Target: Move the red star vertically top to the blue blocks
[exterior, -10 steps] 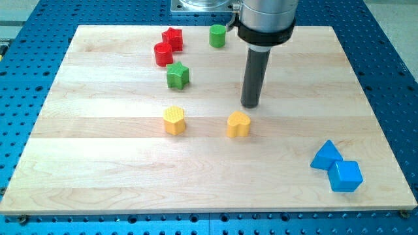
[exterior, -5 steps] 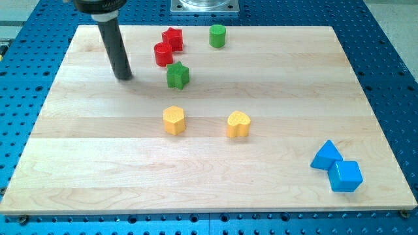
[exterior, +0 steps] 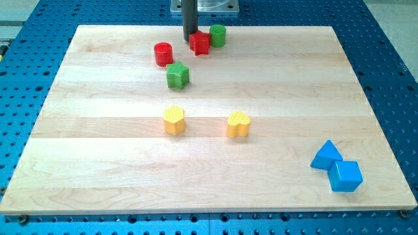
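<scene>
The red star lies near the view's top, touching or almost touching the green cylinder on its right. My tip stands right against the star's left side. The two blue blocks sit at the view's bottom right: a blue triangular block and a blue cube, touching each other. They are far from the star and the tip.
A red cylinder and a green star lie left of and below the tip. A yellow hexagonal block and a yellow heart sit mid-board. The wooden board lies on a blue perforated table.
The tip went from mid-board to the left side, then to the top, left of the red star. The red star slid right, away from the red cylinder, up to the green cylinder.
</scene>
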